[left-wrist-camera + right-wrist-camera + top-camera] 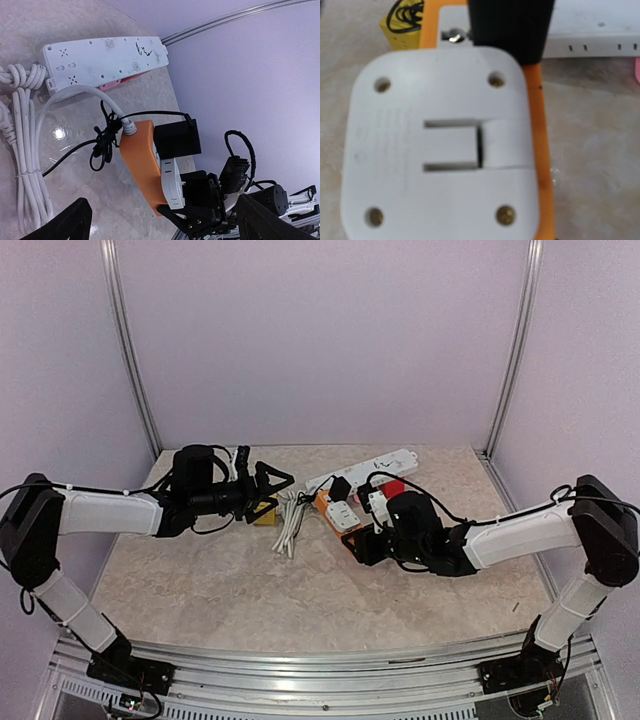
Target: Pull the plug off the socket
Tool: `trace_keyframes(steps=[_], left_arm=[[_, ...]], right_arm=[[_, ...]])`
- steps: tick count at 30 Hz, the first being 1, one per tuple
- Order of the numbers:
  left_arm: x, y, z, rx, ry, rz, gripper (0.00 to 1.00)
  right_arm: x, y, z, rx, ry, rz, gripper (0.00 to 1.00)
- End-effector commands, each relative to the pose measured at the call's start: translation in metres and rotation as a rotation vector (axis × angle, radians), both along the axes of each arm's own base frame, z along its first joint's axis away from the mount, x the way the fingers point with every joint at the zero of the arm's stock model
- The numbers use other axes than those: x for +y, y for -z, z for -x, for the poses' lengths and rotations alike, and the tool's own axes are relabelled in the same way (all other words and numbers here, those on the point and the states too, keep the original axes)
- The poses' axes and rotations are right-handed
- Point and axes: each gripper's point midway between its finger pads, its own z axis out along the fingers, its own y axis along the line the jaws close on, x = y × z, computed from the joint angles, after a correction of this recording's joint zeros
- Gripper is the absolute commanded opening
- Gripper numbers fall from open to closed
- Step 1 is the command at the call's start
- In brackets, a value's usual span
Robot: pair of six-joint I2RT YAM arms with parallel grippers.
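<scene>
Glossy orange socket strip (140,160), white-faced, is held up above the centre of the marbled table (200,590). A boxy matte-black plug (177,139) sits in its 12 o'clock end. The left gripper (280,493) gapes at 9 o'clock; the right gripper (362,543) has hold of the strip.

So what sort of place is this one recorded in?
Most likely a lab test booth, not a home: plain lilac walls in an aluminium frame, a marble-look tabletop, a left arm and right arm bolted at its near edge, over an orange power strip and a white power strip.
</scene>
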Motion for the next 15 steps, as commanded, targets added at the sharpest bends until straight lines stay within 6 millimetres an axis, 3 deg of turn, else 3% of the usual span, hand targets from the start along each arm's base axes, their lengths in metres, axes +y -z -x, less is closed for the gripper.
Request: trace_keyframes(steps=[1,5,15], left_arm=[[-0.029,-0.015,-0.003,0.007,0.075,0.121,0.97],[-0.046,-0.001,-0.007,0.055,0.11,0.123,0.93],[-0.058,0.018,-0.014,0.094,0.117,0.12,0.77]], right_arm=[[0.018,-0.042,0.003,-0.078,-0.039,-0.115,0.0],[0.021,-0.046,0.003,-0.092,-0.052,-0.118,0.0],[0.025,-0.058,0.004,-0.11,-0.067,-0.132,0.0]])
